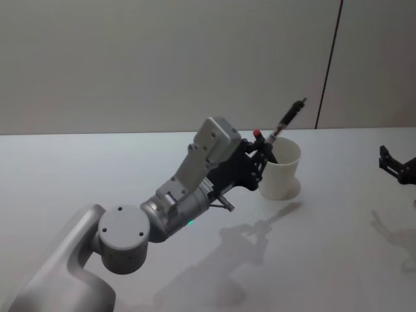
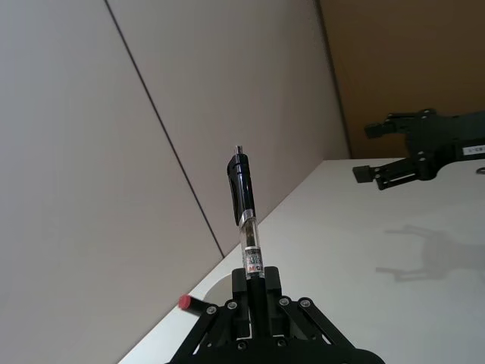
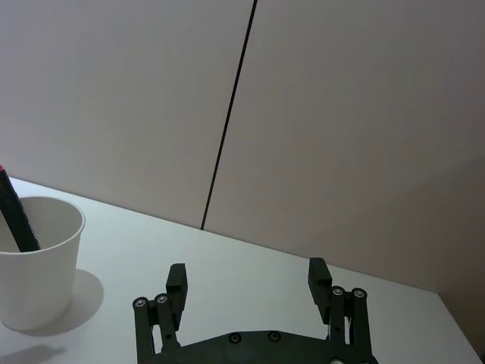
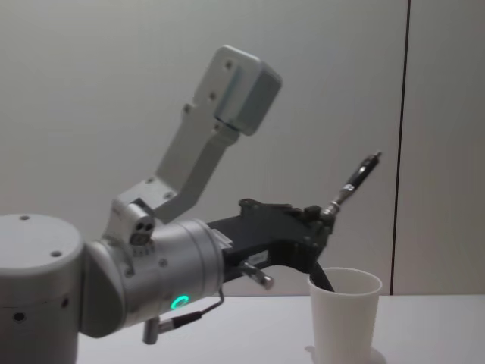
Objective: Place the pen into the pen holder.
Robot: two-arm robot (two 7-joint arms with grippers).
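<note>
My left gripper (image 1: 263,151) is shut on the pen (image 1: 289,117), a clear barrel with a black cap, and holds it tilted up and to the right. The gripper sits at the left rim of the pen holder (image 1: 283,172), a plain white paper cup standing upright on the table. The left wrist view has the pen (image 2: 244,205) rising from the closed fingers (image 2: 256,284). In the chest view the pen (image 4: 356,178) slants above the cup (image 4: 345,318). My right gripper (image 1: 396,166) rests open at the far right, empty.
A second dark pen with a red end (image 1: 257,134) leans in the cup (image 3: 38,258), by the left gripper. A white table (image 1: 338,247) spreads in front and to the right. A grey wall (image 1: 162,65) stands behind.
</note>
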